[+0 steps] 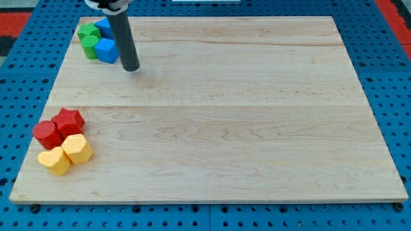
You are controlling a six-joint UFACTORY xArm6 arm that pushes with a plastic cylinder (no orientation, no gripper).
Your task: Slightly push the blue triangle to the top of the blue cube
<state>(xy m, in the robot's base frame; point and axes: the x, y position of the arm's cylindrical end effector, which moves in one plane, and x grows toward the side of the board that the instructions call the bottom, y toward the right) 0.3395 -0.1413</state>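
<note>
Camera view: my tip (130,67) is down on the bench (218,122) at the view's top left, just to the right of the blue cube (108,50), close enough that I can't tell if it's touching. No fingers on this rig, just the rod, so there is nothing to open or close. The blue triangle (103,26) sits right above the cube, partly hidden behind the rod, packed against a green block (86,31) at the view's left and a green cylinder (89,45) beside the cube. Looks like the triangle is on the bench just behind the cube, not on top of it. Risks: cluster is tight, so any push from the right drags the cube or greens along; triangle is near the bench edge and could go off. Red star (68,120), red cylinder (45,133) and two yellow blocks (66,154) at lower left are well apart, not a factor
</note>
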